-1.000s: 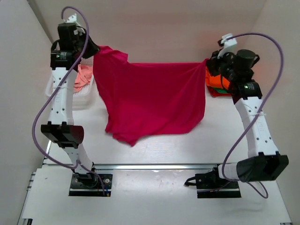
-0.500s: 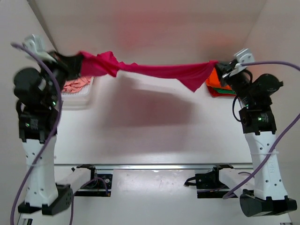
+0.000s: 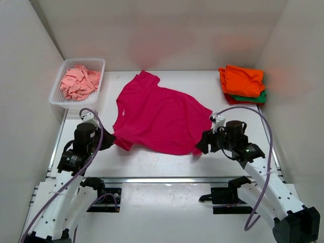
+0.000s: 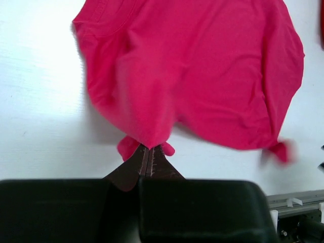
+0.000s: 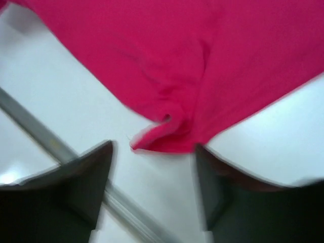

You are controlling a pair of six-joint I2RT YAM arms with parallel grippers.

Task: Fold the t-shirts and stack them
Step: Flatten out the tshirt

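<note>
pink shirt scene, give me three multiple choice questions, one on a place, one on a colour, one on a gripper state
1. Where does the basket stand?
A) far left corner
B) far right corner
C) near edge, middle

2. Which colour tops the folded stack?
A) green
B) orange
C) pink

3. The left gripper is:
A) open above the table
B) shut on nothing
C) shut on the pink shirt

Answers:
1 A, it sits far left in the top view.
2 B, the orange shirt lies over the green shirt.
3 C, its closed fingers pinch a corner of cloth.
</note>
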